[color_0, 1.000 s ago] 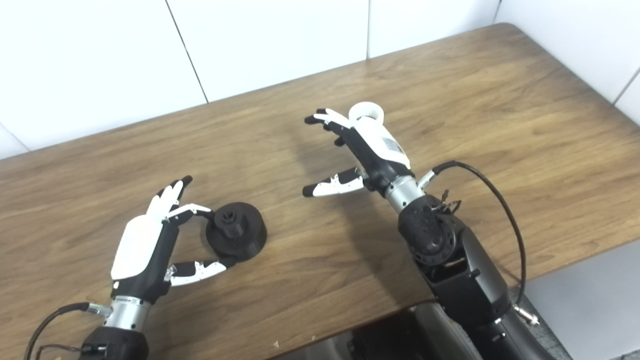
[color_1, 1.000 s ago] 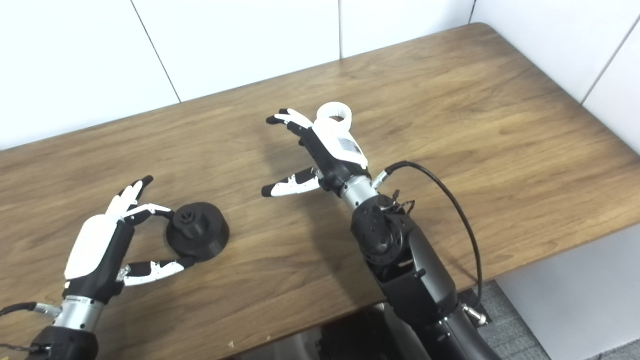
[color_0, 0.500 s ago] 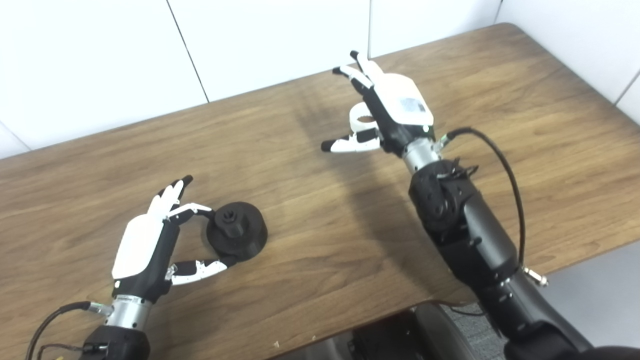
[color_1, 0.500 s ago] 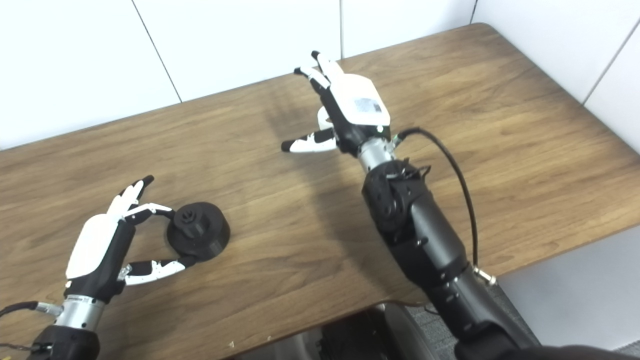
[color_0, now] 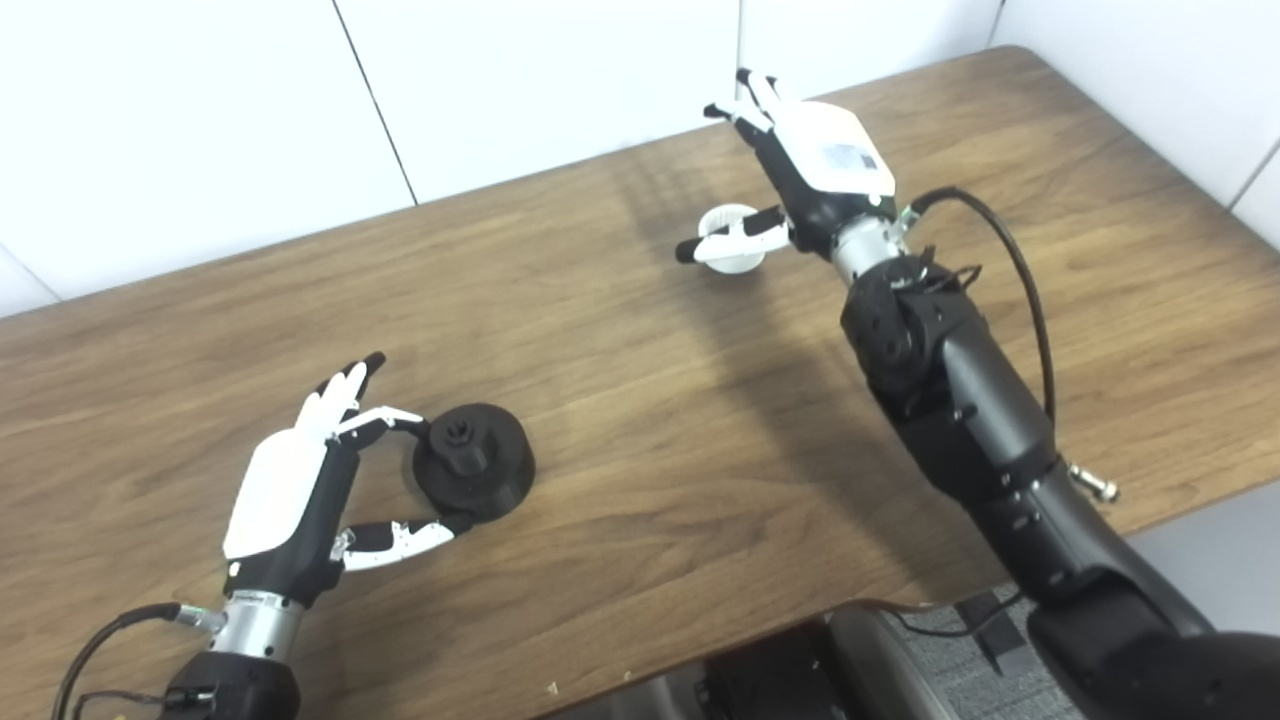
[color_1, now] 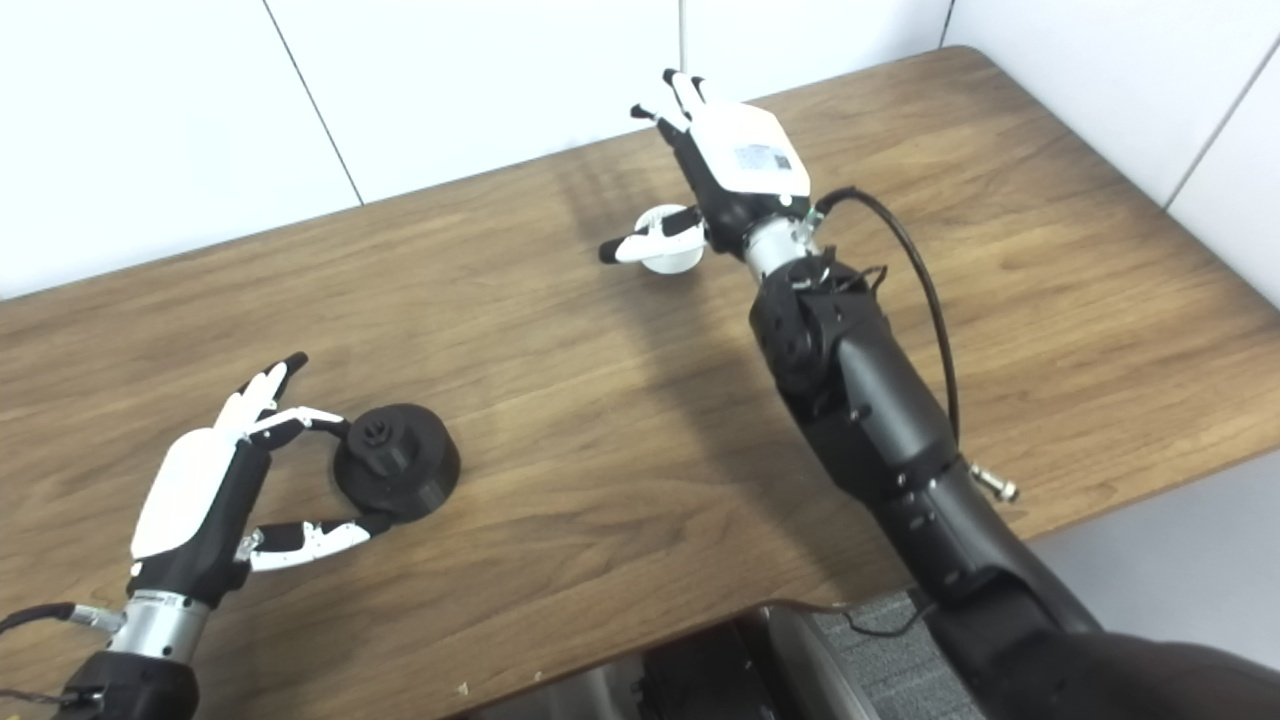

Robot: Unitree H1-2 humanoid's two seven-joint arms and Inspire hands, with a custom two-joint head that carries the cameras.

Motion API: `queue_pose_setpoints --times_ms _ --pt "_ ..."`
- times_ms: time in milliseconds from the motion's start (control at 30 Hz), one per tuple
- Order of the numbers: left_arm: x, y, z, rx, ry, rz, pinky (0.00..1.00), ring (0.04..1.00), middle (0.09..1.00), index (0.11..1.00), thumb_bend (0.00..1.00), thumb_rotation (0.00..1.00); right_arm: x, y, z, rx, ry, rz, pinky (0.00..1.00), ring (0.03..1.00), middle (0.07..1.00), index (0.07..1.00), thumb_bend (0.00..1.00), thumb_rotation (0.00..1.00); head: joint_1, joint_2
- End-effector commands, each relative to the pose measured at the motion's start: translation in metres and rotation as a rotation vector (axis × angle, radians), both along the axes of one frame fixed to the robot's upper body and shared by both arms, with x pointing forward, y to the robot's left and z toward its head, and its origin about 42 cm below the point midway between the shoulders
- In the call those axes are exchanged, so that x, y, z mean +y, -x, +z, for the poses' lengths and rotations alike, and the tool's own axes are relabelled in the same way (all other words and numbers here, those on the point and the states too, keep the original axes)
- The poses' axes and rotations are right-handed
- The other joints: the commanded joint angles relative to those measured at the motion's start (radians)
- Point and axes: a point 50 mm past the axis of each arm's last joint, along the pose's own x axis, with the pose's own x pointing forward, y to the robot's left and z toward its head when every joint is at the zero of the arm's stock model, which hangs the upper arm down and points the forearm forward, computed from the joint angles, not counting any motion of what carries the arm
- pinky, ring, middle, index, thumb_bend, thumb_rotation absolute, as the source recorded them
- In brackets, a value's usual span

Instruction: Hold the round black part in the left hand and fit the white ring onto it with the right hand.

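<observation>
The round black part (color_0: 472, 475) stands on the wooden table (color_0: 640, 420) at the front left, with a small hub on top. My left hand (color_0: 290, 490) rests beside it, open, with a finger and the thumb curved loosely around its sides. The white ring (color_0: 735, 262) lies on the table at the back centre. My right hand (color_0: 810, 170) is open just above and to the right of the ring, with its thumb stretched across the ring; the other fingers point up toward the wall. The ring also shows in the right eye view (color_1: 672, 262).
White wall panels (color_0: 550, 80) rise right behind the table's far edge, close to my right hand's fingertips. A black cable (color_0: 1010, 260) loops from my right wrist. The table's front edge (color_0: 700, 640) runs just below both arms.
My right hand has moved up and away toward the back of the table, ending over the white ring with its thumb across it. My left hand and the black part have not moved.
</observation>
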Motion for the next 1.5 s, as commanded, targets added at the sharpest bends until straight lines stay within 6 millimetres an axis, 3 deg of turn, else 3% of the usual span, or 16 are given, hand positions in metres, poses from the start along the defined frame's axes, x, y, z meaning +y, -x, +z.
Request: queue_pose_setpoints --times_ms 0,233,533,1233,1467 --pt "0.003 -0.001 0.004 -0.006 -0.028 0.000 1.00 1.000 1.000 0.591 0.90 0.28 -0.004 -0.012 0.025 -0.031 0.026 -0.006 0.90 1.000 1.000 0.891 1.00 0.57 0.004 0.000" --pt "0.003 0.001 0.005 0.001 -0.023 0.005 1.00 1.000 1.000 0.589 0.90 0.27 -0.020 -0.029 0.016 0.067 0.054 -0.043 0.82 0.992 1.000 0.878 1.00 0.60 0.009 0.002" --pt "0.004 0.002 0.005 0.001 -0.025 0.005 1.00 1.000 1.000 0.591 0.90 0.27 -0.029 -0.035 0.001 0.161 0.037 -0.053 0.87 1.000 1.000 0.888 1.00 0.64 0.011 0.006" --pt "0.003 0.002 0.008 -0.003 -0.026 0.002 1.00 1.000 1.000 0.589 0.90 0.28 -0.021 -0.033 -0.028 0.226 0.031 -0.017 0.91 0.991 1.000 0.796 1.00 0.53 0.031 0.017" --pt "0.003 0.004 0.009 0.005 -0.027 0.002 1.00 1.000 1.000 0.591 0.90 0.27 -0.019 -0.034 -0.033 0.183 0.025 -0.016 0.89 0.960 0.984 0.744 0.91 0.44 0.036 0.017"
